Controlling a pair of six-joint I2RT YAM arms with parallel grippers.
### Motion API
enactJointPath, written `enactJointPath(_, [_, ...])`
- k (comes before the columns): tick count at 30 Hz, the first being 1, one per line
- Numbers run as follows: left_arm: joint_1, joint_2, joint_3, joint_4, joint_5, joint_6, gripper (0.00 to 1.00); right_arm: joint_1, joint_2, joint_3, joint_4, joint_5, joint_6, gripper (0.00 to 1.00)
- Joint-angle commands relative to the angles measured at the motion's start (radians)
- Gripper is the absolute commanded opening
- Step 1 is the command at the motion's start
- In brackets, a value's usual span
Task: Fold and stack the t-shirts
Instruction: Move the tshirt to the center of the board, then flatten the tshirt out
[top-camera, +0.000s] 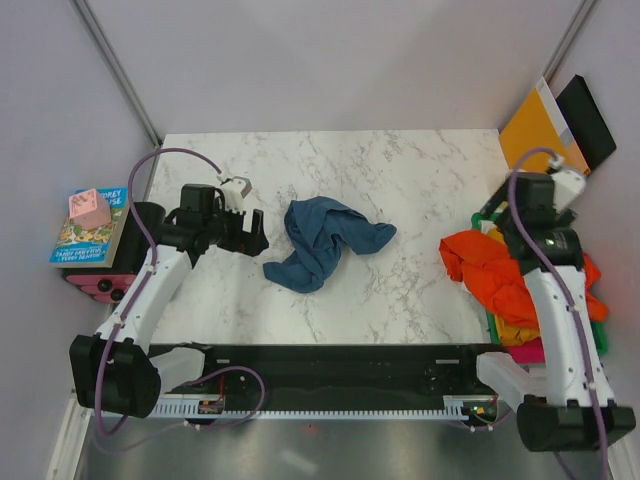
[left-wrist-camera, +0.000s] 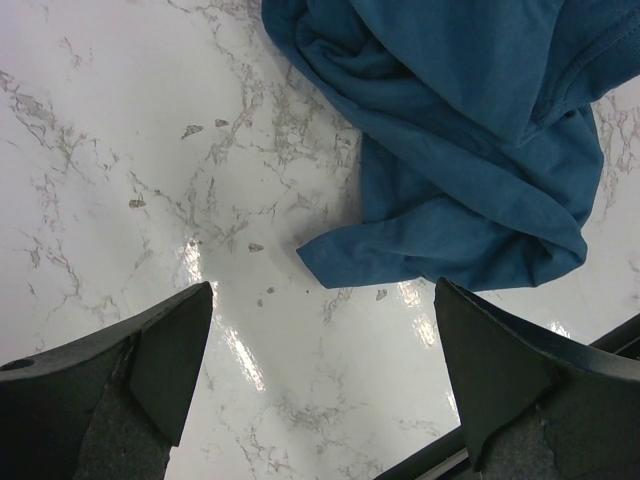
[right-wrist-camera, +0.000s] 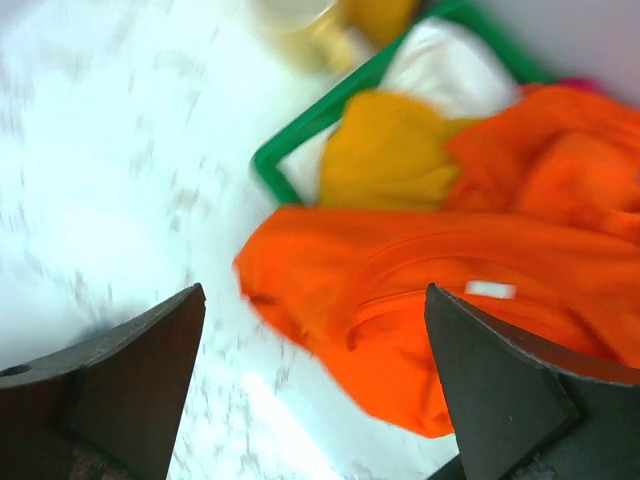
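Blue shirt (top-camera: 325, 243) lies crumpled, orange shirt (top-camera: 495, 275) spills from basket (right-wrist-camera: 330, 108); we see nothing folded, left claw (left-wrist-camera: 322, 290) and right claw (right-wrist-camera: 312, 290) spread, empty.

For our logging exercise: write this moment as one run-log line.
left tool: open, empty, near blue t-shirt | right tool: open, empty, above orange t-shirt | blue t-shirt: crumpled, unfolded

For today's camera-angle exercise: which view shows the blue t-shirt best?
The top external view: the blue t-shirt lies whole and crumpled on the table, every edge visible. The left wrist view shows it closer, but cropped at top and right. The right wrist view shows none of it.
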Motion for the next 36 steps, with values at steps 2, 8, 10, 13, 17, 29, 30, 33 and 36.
enactJointPath(2, [-0.004,-0.03,0.001,0.006,0.004,-0.006,1.0,0.384,0.175,-0.087,0.028,0.055,-0.102,0.98])
enactJointPath(8, [-0.004,-0.044,-0.006,0.008,-0.02,-0.001,1.0,0.575,0.35,-0.124,0.054,0.169,-0.094,0.97])
enactJointPath(10, [-0.004,-0.049,-0.004,0.005,-0.026,-0.001,1.0,0.578,0.405,-0.132,0.072,0.181,-0.1,0.97])
enactJointPath(13, [-0.004,-0.056,-0.009,0.005,-0.034,0.001,1.0,0.58,0.471,-0.127,0.098,0.203,-0.121,0.96])
enactJointPath(17, [-0.004,-0.055,-0.01,0.003,-0.031,0.004,1.0,0.608,0.493,-0.097,0.273,0.105,-0.149,0.97])
enactJointPath(29, [-0.001,-0.037,0.008,-0.004,-0.097,0.022,1.0,0.657,0.881,0.227,0.351,-0.045,-0.175,0.94])
enactJointPath(30, [0.001,-0.038,0.007,-0.004,-0.106,0.024,1.0,0.657,0.897,0.229,0.356,-0.058,-0.168,0.91])
enactJointPath(33, [0.008,-0.035,0.008,-0.006,-0.118,0.027,1.0,0.658,0.901,0.203,0.37,-0.072,-0.129,0.76])
enactJointPath(36, [0.019,-0.023,0.014,-0.004,-0.117,0.024,1.0,0.657,0.856,0.134,0.402,-0.056,-0.08,0.69])
